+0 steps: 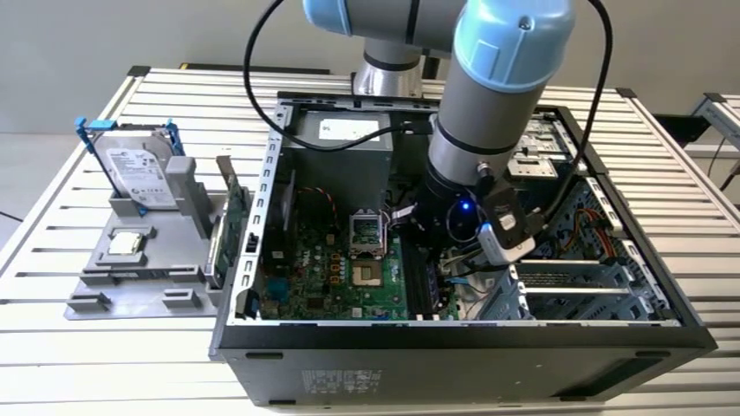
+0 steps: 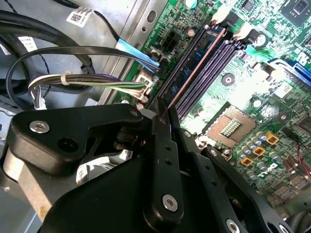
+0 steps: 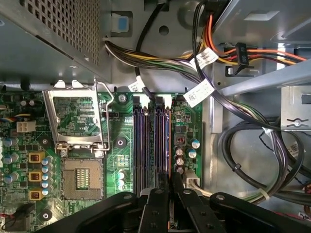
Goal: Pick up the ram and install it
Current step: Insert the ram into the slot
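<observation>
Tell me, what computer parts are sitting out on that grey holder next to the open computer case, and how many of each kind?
On the grey holder:
Silver hard drive with blue brackets: 1
Green circuit card, standing on edge: 1
Small square processor chip: 1
Total: 3

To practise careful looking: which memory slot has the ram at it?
The outermost slot, farthest from the processor socket; the ram stands there, the others lie empty.
</observation>
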You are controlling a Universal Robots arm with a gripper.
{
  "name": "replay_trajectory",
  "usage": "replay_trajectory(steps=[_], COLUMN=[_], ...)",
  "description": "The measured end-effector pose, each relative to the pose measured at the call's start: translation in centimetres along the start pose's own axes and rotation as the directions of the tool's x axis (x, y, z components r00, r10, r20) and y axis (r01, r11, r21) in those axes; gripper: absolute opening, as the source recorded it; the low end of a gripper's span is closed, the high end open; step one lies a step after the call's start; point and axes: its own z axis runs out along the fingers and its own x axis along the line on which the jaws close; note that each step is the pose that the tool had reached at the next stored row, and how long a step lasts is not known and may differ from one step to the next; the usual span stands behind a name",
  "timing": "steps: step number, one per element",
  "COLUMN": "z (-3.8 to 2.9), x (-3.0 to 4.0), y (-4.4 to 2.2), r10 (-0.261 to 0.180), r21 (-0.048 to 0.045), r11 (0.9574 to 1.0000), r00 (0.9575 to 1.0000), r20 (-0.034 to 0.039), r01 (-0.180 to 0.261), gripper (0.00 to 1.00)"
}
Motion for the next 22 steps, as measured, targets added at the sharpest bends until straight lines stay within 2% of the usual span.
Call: replay_trajectory(steps=[22], z=[0.01], x=[-0.17], y=[0.00], r10=[-0.011], r21=[0.0012], r11=[0.9999], r00=[0.9999], r20=[-0.0006], r01=[0.011], gripper=[0.00])
